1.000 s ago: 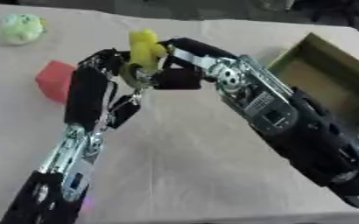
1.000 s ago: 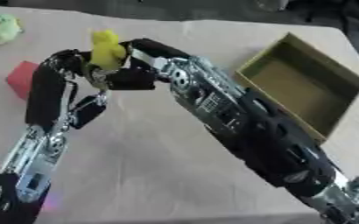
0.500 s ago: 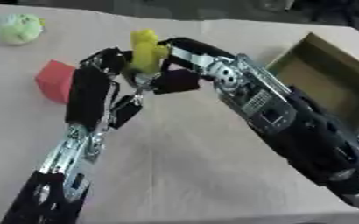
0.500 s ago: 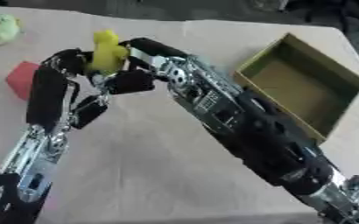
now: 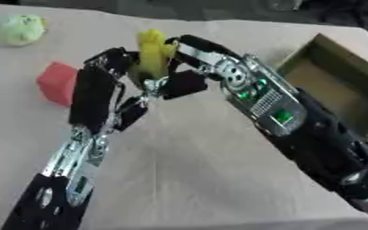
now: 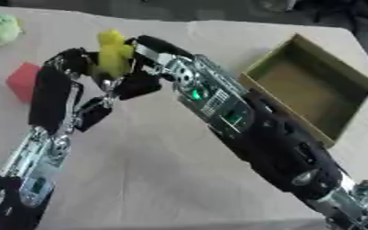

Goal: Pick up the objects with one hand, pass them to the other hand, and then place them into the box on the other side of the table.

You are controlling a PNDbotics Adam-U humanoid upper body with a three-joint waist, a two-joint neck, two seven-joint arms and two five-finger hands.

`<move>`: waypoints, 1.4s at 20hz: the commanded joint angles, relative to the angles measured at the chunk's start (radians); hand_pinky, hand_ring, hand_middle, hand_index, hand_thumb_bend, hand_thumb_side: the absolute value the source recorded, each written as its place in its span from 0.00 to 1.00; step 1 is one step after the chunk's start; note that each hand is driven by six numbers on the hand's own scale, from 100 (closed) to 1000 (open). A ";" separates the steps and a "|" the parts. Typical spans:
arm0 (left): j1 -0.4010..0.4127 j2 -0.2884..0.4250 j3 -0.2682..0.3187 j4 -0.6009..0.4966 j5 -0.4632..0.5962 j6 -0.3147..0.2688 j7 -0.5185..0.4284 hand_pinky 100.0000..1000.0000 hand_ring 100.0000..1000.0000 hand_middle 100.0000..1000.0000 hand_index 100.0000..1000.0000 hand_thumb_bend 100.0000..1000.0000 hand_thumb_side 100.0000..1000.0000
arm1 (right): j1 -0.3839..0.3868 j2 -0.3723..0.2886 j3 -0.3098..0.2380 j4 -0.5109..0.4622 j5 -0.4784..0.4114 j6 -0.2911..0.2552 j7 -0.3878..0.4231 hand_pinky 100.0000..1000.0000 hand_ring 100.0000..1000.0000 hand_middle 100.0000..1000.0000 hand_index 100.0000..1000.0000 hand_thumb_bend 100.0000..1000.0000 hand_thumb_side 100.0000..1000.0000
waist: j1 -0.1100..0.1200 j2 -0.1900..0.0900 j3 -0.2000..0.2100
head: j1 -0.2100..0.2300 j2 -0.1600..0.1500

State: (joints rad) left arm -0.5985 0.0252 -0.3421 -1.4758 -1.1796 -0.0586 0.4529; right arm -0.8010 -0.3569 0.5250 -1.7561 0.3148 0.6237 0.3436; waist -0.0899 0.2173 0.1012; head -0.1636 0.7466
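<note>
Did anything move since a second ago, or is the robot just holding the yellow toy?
Almost nothing moved. The yellow toy stays up between the left hand and the right hand, both still meeting at it; which one grips it is hard to tell. The red block, the green ball and the box stayed put.

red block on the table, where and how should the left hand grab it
Take the red block across its two opposite flat sides, coming down from above. It sits alone on the table left of the left hand, with bare cloth around it and its top face clear. That hand is at the yellow toy now.
</note>
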 commanded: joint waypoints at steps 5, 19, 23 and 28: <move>-0.020 -0.010 -0.002 -0.024 -0.006 0.017 0.021 0.36 0.41 0.40 0.55 0.56 0.00 | -0.017 -0.017 -0.007 -0.035 -0.059 0.020 -0.040 0.90 0.53 0.40 0.59 0.01 0.31 | 0.007 -0.022 -0.003 | 0.000 0.005; -0.008 0.008 0.007 0.003 0.013 0.062 0.024 0.52 0.56 0.60 0.75 0.85 0.27 | 0.007 -0.049 -0.052 -0.067 -0.131 0.047 -0.096 0.90 0.50 0.37 0.58 0.00 0.29 | 0.013 -0.024 -0.009 | -0.004 0.005; -0.003 0.031 0.007 0.008 0.022 0.063 0.013 0.54 0.58 0.62 0.76 0.87 0.32 | 0.021 -0.070 -0.075 -0.078 -0.150 0.046 -0.121 0.90 0.50 0.37 0.58 0.00 0.29 | 0.019 -0.025 -0.012 | -0.012 0.008; 0.008 0.077 0.010 0.009 0.040 0.068 -0.011 0.55 0.59 0.63 0.77 0.89 0.36 | 0.064 -0.117 -0.124 -0.121 -0.185 0.050 -0.164 0.91 0.49 0.37 0.58 0.00 0.30 | 0.029 -0.027 -0.015 | -0.045 0.014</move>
State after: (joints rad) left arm -0.5807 0.0830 -0.3390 -1.4544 -1.1482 0.0090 0.4487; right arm -0.7268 -0.4394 0.4261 -1.8482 0.1421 0.6738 0.1937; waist -0.0640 0.2136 0.0883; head -0.1991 0.7545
